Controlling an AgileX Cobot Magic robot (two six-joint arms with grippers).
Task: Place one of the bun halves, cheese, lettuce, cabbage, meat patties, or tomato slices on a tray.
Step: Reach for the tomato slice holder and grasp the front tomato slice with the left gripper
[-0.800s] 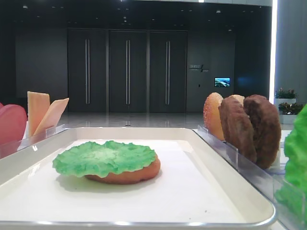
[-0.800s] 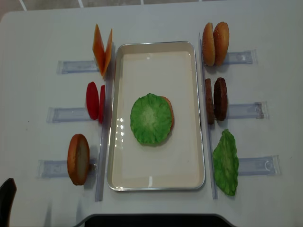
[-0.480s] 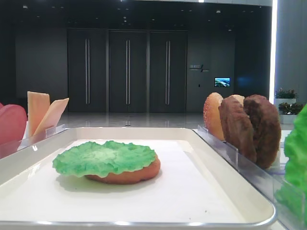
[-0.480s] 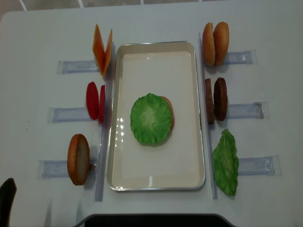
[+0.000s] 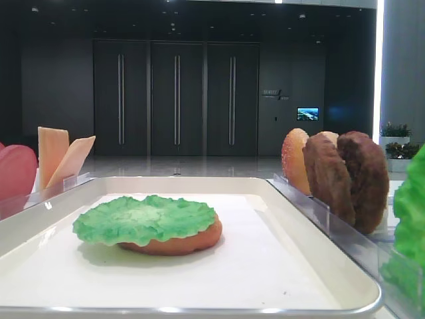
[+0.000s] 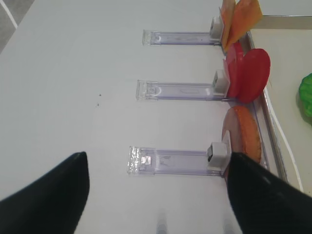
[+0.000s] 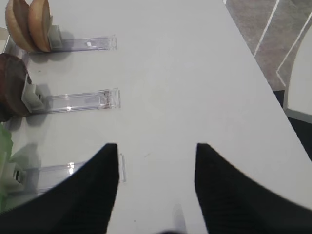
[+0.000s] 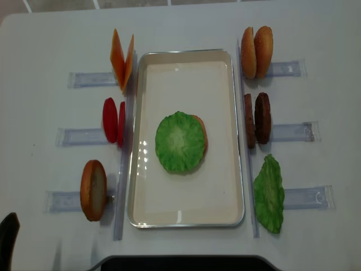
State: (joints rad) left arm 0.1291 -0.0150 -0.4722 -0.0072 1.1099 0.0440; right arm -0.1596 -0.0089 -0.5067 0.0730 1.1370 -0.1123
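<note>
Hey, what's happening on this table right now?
A toy burger is being built on the white tray: a lettuce leaf lies on a bun half there. Nothing is held. The left claw and right claw both hover open over bare table, beside racks holding cheese, tomato slices and meat patties.

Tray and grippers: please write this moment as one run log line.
tray: lettuce on bun half | left gripper: open, empty | right gripper: open, empty
</note>
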